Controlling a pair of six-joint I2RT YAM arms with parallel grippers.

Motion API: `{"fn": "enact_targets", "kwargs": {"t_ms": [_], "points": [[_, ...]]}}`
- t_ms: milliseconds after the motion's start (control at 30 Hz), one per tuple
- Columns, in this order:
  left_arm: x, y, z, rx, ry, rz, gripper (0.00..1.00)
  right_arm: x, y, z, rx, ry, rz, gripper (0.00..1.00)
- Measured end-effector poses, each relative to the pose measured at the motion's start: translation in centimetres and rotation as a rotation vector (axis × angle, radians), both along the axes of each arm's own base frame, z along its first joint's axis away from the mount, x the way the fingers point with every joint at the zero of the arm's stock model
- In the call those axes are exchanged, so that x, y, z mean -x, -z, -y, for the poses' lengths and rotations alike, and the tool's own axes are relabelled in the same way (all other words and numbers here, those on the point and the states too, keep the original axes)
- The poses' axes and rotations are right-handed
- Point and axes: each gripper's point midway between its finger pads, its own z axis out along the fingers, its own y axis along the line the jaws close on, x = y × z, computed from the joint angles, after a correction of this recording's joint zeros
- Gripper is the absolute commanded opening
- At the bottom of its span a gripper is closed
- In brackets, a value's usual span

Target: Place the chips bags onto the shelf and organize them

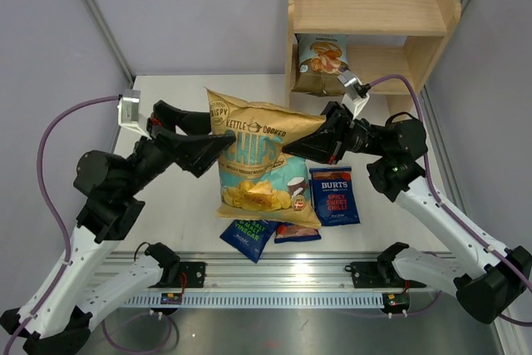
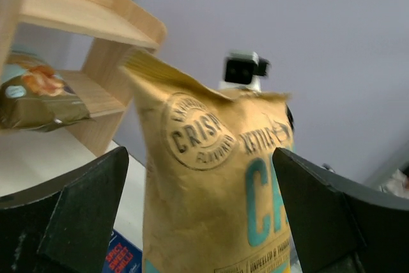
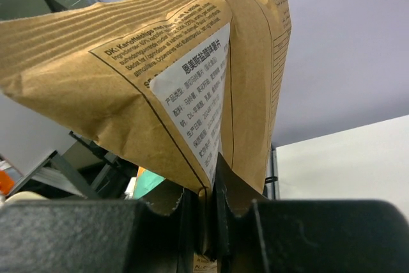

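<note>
Here, right gripper point(image 1: 293, 149) clamped on 3 o'clock edge of large crinkly tan-and-teal chips bag point(image 1: 258, 155), upright mid-table. Left gripper point(image 1: 218, 140) jaws wide apart at bag's 9 o'clock. Light wooden shelf point(image 1: 366, 6) at 1 o'clock.

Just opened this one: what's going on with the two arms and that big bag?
The right hand is pinching one edge of the large tan-and-teal chips bag, holding it up over the table. The left hand stands open around the opposite edge, not gripping. A light-blue-and-olive bag lies on the lower tier of the shelf; the small dark-blue bags are on the table, not yet shelved.
</note>
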Motion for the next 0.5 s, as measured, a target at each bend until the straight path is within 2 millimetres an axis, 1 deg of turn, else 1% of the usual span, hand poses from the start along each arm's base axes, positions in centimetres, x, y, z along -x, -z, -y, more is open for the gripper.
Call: {"fn": "enact_targets", "kwargs": {"t_ms": [67,167,333,500], "points": [[2.0,-0.2,0.5,-0.038,0.082,0.089,0.99,0.6,-0.6,0.0,0.001,-0.038,0.001,0.17],[4.1,0.0,1.1,-0.087,0.176,0.183,0.99,1.6,-1.5,0.1,0.002,-0.1,0.01,0.16],[5.8,1.2,1.1,-0.153,0.235,0.238,0.99,3.2,-2.2,0.5,0.013,-0.198,0.027,0.18],[7.2,1.9,1.7,-0.164,0.342,0.231,0.99,3.7,-2.3,0.4,0.047,-0.281,0.032,0.18]]}}
